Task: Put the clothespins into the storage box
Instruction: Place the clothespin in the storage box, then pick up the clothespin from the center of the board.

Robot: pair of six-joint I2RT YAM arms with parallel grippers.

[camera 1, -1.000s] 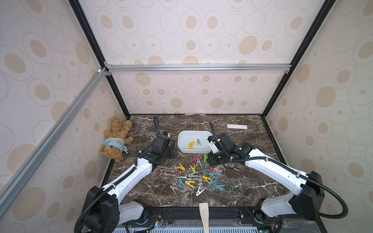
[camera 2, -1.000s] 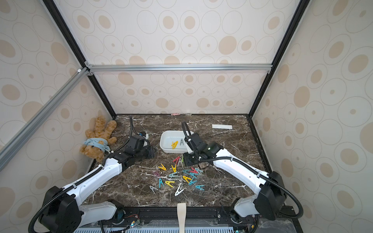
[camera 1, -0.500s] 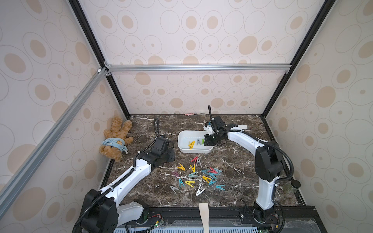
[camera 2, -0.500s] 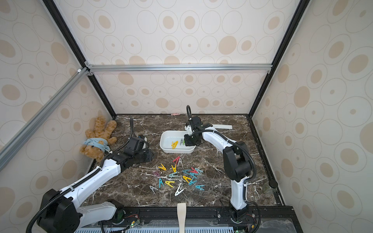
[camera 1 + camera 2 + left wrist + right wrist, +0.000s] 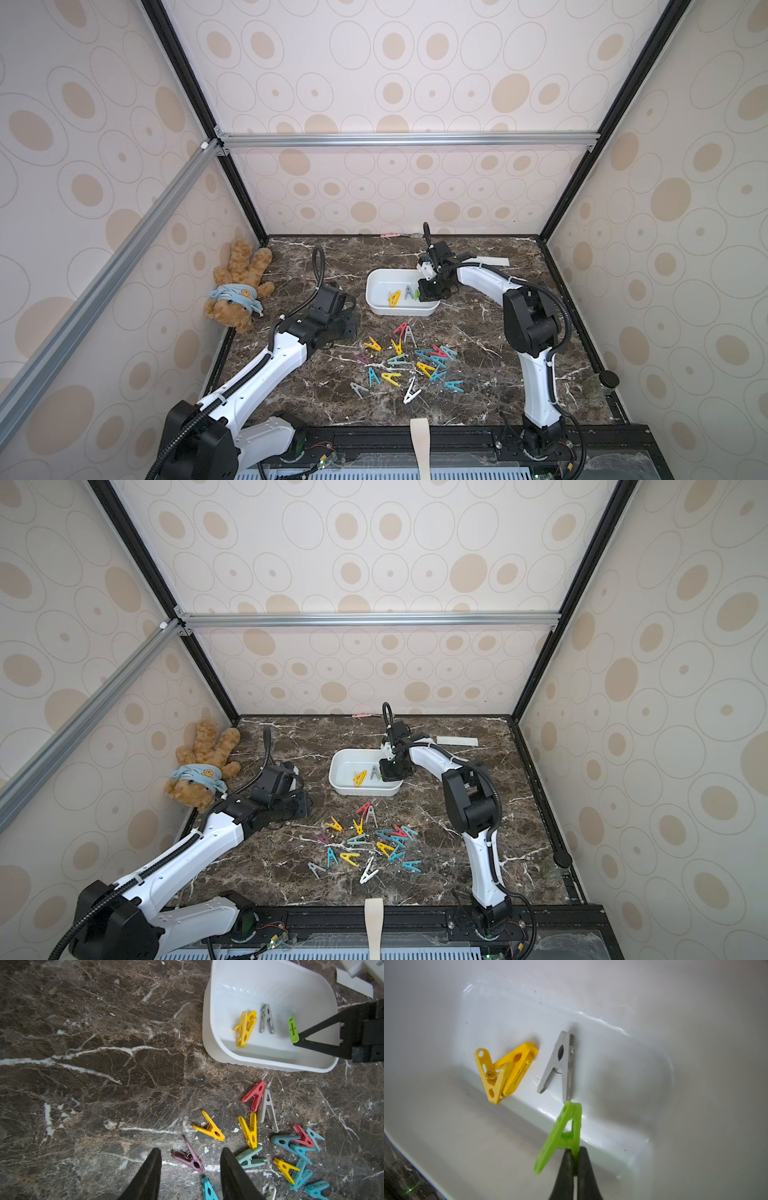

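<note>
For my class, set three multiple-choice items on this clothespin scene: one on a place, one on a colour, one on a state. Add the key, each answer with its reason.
1. Where is the right gripper? A over the storage box; B beside the teddy bear; C over the loose pegs on the table.
2. What colour is the clothespin it holds? A red; B green; C purple.
3. How is the left gripper? A shut on a yellow peg; B open and empty; C out of view.
Key: 1 A, it reaches in past the box's rim; 2 B, the right wrist view shows green plastic pinched; 3 B, its jaws stand apart in the left wrist view.

Teddy bear [image 5: 237, 286], paper strip [image 5: 492, 261], marble tabletop [image 5: 324, 395]
</note>
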